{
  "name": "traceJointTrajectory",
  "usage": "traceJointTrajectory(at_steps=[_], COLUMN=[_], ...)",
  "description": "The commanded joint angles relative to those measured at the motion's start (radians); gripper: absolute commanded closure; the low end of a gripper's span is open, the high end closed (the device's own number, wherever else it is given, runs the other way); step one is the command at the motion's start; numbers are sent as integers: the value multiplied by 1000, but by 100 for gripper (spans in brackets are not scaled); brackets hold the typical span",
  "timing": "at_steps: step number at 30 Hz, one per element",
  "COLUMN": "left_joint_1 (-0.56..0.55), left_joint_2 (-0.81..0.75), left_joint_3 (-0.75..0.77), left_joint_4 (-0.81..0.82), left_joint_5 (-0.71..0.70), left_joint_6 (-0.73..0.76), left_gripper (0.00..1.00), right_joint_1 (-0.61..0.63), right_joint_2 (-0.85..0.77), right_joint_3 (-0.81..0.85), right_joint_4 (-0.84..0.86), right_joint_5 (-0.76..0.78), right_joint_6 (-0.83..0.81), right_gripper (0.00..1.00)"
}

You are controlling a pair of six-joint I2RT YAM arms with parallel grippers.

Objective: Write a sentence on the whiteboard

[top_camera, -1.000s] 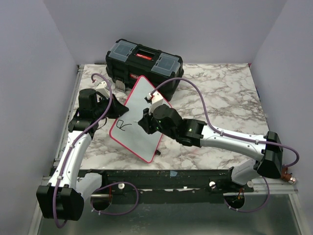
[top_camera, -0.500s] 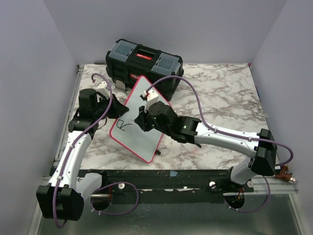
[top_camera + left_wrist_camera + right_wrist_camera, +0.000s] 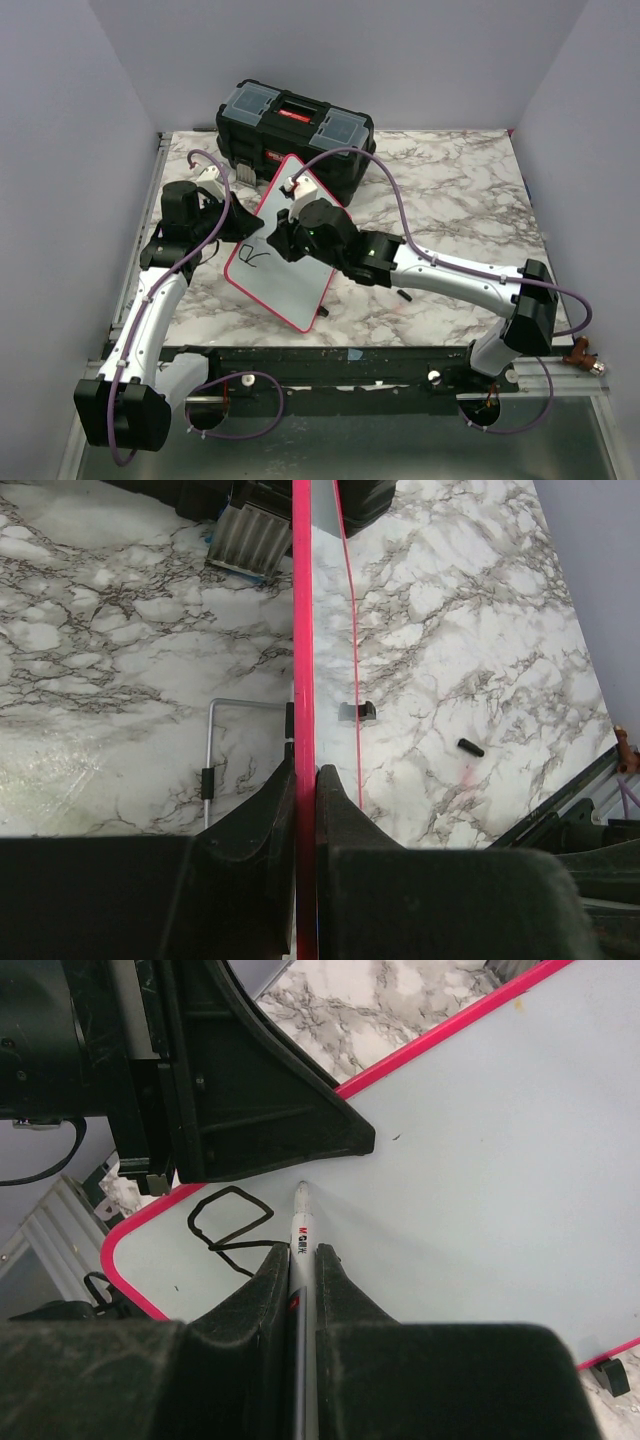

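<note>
Marble-patterned table (image 3: 450, 190) carries the small rectangular whiteboard (image 3: 285, 285), glossy white with a pink rim, propped at a tilt. It looks light, stiff and probably slippery, and is best pinched at its rim, where the left jaws clamp it. Right jaws grip a thin marker pen (image 3: 303, 1235); tip contact is unclear, and the sentence (image 3: 225, 1222) so far is a loop with strokes, like an R.

Whiteboard (image 3: 290, 285) in frt of toolbox (image 3: 295, 120).
</note>
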Motion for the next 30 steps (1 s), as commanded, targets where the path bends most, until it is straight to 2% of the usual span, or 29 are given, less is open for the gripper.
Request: traceJointTrajectory(at_steps=[1, 22, 30], left_joint_1=[-15, -16, -18], left_joint_2=[-8, -11, -9], left_joint_3=[-13, -11, -10], left_joint_4=[-6, -6, -7], left_joint_5=[-23, -27, -29], left_joint_6=[88, 89, 89], left_gripper=[100, 100, 100], right_joint_1=[-11, -16, -16], right_joint_2=[26, -31, -62], right_joint_3=[31, -147, -151], right_joint_4=[12, 33, 21], right_joint_5=[-30, -31, -12], right_joint_6=[-7, 55, 47], right_gripper=[99, 99, 99])
